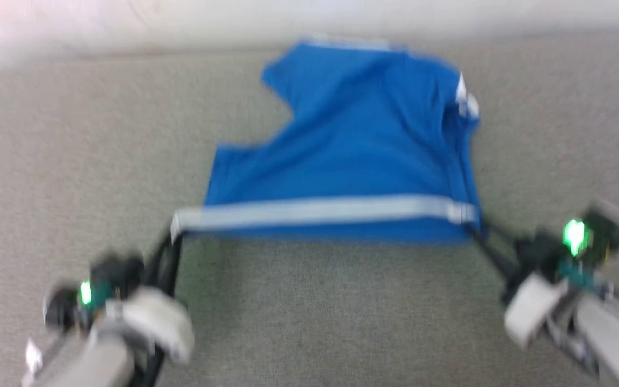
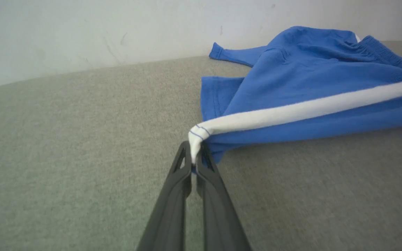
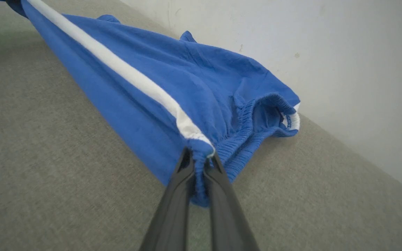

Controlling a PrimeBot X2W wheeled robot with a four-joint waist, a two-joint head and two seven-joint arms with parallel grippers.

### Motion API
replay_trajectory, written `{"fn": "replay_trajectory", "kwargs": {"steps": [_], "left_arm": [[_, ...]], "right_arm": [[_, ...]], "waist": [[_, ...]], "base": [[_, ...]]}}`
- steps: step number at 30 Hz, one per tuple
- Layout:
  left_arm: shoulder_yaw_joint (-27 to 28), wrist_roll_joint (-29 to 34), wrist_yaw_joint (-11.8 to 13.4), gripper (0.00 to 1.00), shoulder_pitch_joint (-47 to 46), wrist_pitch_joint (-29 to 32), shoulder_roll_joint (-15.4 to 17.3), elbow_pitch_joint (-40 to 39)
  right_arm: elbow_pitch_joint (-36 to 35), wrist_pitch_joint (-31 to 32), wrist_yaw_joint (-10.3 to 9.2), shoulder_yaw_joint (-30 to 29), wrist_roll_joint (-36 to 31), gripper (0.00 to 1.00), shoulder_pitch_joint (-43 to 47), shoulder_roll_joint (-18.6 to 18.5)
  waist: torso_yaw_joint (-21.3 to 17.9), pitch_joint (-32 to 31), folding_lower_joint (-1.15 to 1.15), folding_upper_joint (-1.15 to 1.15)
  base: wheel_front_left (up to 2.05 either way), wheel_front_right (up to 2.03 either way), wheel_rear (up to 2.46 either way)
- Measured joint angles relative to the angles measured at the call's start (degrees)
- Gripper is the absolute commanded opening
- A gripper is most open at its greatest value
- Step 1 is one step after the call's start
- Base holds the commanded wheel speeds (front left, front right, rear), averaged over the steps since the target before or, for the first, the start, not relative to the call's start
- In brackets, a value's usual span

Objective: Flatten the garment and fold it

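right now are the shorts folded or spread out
Spread out, not folded: the garment has its white-striped edge pulled taut between the left fingers and right fingers, each pinching one end; the far part lies rumpled.

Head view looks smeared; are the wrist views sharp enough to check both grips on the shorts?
Head view: motion blur throughout, the shorts soft-edged. Left wrist view: sharp, left tool pinching the end of the white stripe. Right wrist view: sharp, right tool pinching the waistband corner; flat, even light.
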Motion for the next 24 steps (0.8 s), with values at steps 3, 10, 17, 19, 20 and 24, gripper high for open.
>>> {"fn": "replay_trajectory", "kwargs": {"steps": [3, 10, 17, 19, 20, 24], "left_arm": [[-1.2, -1.5, 1.0, 0.00, 7.3, 0.5, 1.3, -1.8], [-2.6, -3.9, 5.1, 0.00, 19.9, 1.2, 3.4, -5.9], [-1.7, -2.8, 6.0, 0.00, 19.7, 0.7, 3.4, -8.4], [-0.7, -2.3, 5.5, 0.00, 16.6, 0.6, 3.1, -8.3], [-0.5, -1.8, 4.8, 0.00, 14.6, 0.6, 3.1, -7.9], [0.3, 0.1, 1.9, 0.00, 5.1, 0.6, 2.4, -5.4]], "right_arm": [[-1.4, 0.0, 0.00, -0.5, 1.0, 0.00, 7.3, -0.4], [-6.4, 0.5, 0.02, -2.9, 1.3, 0.00, 23.2, -0.3], [-13.4, 1.2, 0.01, -10.8, -0.9, 0.00, 28.3, 2.7], [-14.9, 2.0, 0.01, -12.8, -1.7, 0.00, 27.9, 4.0], [-15.2, 2.5, 0.01, -13.7, -1.9, 0.00, 27.6, 4.6], [-15.4, 3.9, 0.02, -17.7, -2.2, 0.00, 24.5, 6.6]], "waist": [[0.0, -3.2, -0.01, 0.00], [0.3, -9.7, 0.00, 0.00], [1.5, -12.1, 0.01, 0.00], [1.5, -11.8, 0.02, 0.00], [1.4, -11.6, 0.02, 0.00], [1.0, -9.9, 0.03, 0.00]], "base": [[0.00, 0.00, 0.00], [0.00, 0.00, 0.00], [0.00, 0.00, 0.00], [0.00, 0.00, 0.00], [0.00, 0.00, 0.00], [0.00, 0.00, 0.00]]}}
